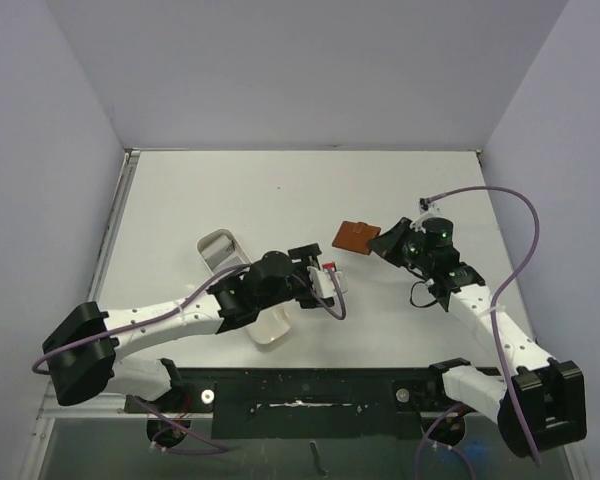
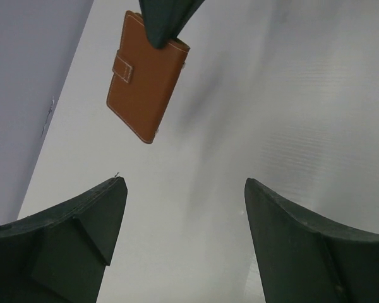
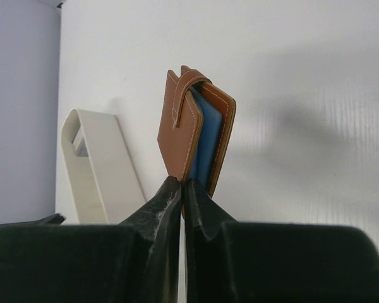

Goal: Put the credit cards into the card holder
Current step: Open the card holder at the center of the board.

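- Right gripper (image 3: 183,183), fingers pressed all but together, pinches one edge of the card holder (image 3: 180,126), which is held on edge ahead of the wrist cam. Overhead it is held centre-right above the table (image 1: 280,190), just beside that gripper.
- Left gripper (image 2: 184,183) gapes wide w/ nothing between its fingers. It is aimed at the holder but well short of it.
- Risk: the grip is narrow and near a corner. The leather could pivot or slip out if the arm swings or the left arm nudges it.
- Risk: a blue card (image 3: 205,148) shows as a sliver between the flaps. W/ the holder tipped on edge and the flaps ajar, it may slide out. How deep it is seated can't be judged.
- Risk: the two arms are close. A left-arm reach toward the holder could clip the right fingers or knock the holder loose.
- Risk: the white tray (image 3: 104,167) lies near the left arm and could get swept by it.
- Hidden: no yellow-orange card in any view, so location unknown. Whether a 2nd card sits behind the blue one can't be told.
- The holder is clear of the table. The left wrist cam shows it is raised.
- Hard to read: a small red-and-white patch by the left gripper overhead, too small to ID.
- Cut off: most of the tray lies under the left arm overhead.
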`<state>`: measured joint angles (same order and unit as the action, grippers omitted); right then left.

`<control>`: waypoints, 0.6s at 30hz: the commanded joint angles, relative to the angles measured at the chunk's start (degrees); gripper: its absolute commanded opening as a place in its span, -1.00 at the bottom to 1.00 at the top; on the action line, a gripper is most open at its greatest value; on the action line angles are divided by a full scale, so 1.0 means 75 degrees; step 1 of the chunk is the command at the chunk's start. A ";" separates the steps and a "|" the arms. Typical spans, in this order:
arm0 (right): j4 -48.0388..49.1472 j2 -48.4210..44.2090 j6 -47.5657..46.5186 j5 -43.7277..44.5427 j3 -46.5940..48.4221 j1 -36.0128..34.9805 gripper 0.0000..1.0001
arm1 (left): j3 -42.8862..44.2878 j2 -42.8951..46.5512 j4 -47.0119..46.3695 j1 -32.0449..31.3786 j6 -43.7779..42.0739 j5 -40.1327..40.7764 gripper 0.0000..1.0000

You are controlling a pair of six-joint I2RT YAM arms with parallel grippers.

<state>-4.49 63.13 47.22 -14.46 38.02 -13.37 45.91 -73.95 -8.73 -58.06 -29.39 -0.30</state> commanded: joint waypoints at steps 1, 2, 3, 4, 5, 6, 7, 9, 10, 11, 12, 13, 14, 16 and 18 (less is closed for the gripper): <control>0.0054 -0.0812 0.0649 -0.0557 -0.0143 -0.0238 -1.00 | -0.0044 -0.0484 -0.1904 -0.0427 -0.1032 0.1062 0.49; 0.0043 -0.0938 0.0733 -0.0602 -0.0194 -0.0310 -1.00 | -0.0069 -0.0619 -0.2165 -0.0519 -0.1143 0.1179 0.49; -0.0001 -0.1043 0.0814 -0.0637 -0.0213 -0.0401 -1.00 | -0.0078 -0.0744 -0.2395 -0.0573 -0.1236 0.1332 0.49; -0.0050 -0.1140 0.0887 -0.0644 -0.0217 -0.0485 -1.00 | -0.0094 -0.0869 -0.2626 -0.0622 -0.1258 0.1467 0.48; -0.0076 -0.1240 0.0949 -0.0650 -0.0237 -0.0567 -1.00 | -0.0106 -0.0983 -0.2865 -0.0669 -0.1520 0.1586 0.48; -0.0080 -0.1320 0.1012 -0.0650 -0.0260 -0.0695 -1.00 | -0.0128 -0.1082 -0.3086 -0.0704 -0.1638 0.1686 0.48; -0.0081 -0.1389 0.1076 -0.0662 -0.0283 -0.0781 -1.00 | -0.0152 -0.1165 -0.3346 -0.0726 -0.1726 0.1772 0.48; -0.0104 -0.1454 0.1186 -0.0743 -0.0289 -0.0943 -1.00 | -0.0177 -0.1319 -0.3809 -0.0757 -0.1869 0.1954 0.48; -0.0156 -0.1480 0.1209 -0.0740 -0.0271 -0.1018 -1.00 | -0.0169 -0.1400 -0.3987 -0.0780 -0.1969 0.2031 0.48; -0.0226 -0.1527 0.1229 -0.0694 -0.0246 -0.1096 -1.00 | -0.0149 -0.1467 -0.4076 -0.0810 -0.2074 0.2081 0.48; -0.0295 -0.1584 0.1249 -0.0672 -0.0239 -0.1146 -1.00 | -0.0119 -0.1535 -0.4115 -0.0829 -0.2163 0.2093 0.47; -0.0327 -0.1666 0.1267 -0.0655 -0.0231 -0.1181 -1.00 | -0.0084 -0.1578 -0.4120 -0.0844 -0.2218 0.2086 0.47; -0.0371 -0.1742 0.1288 -0.0626 -0.0224 -0.1202 -1.00 | -0.0080 -0.1606 -0.4102 -0.0859 -0.2248 0.2066 0.46; -0.0461 -0.1896 0.1313 -0.0577 -0.0184 -0.1229 -1.00 | -0.0086 -0.1635 -0.4019 -0.0860 -0.2294 0.1990 0.44; -0.0589 -0.2009 0.1304 -0.0512 -0.0113 -0.1240 -1.00 | -0.0097 -0.1637 -0.3886 -0.0871 -0.2316 0.1950 0.42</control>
<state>-9.28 50.85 55.99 -18.33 35.73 -22.22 44.40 -86.17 -33.19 -64.14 -44.51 13.72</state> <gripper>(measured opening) 0.033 0.720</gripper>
